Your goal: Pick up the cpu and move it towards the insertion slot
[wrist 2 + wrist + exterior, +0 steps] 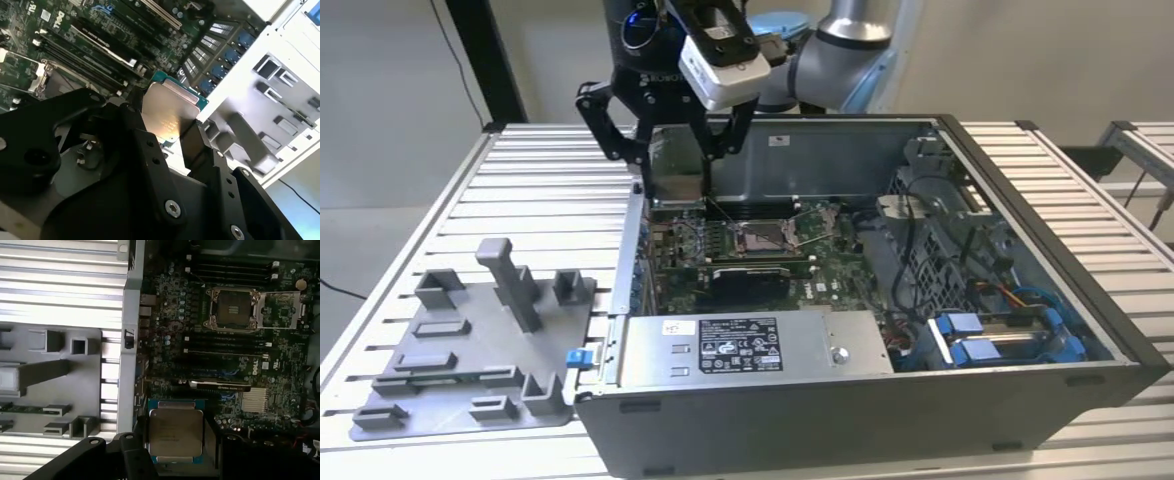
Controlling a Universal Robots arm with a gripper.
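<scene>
Held: the cpu, pinched at two opposite edges by my gripper, above the motherboard edge beside the case wall. The insertion slot lies well apart, further into the board.

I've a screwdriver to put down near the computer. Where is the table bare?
Bare slatted table lies behind the grey fixture plate, at the exterior view's left of the computer case. Inside the case is crowded: circuit board, cables, and the gripper holding the cpu.
</scene>
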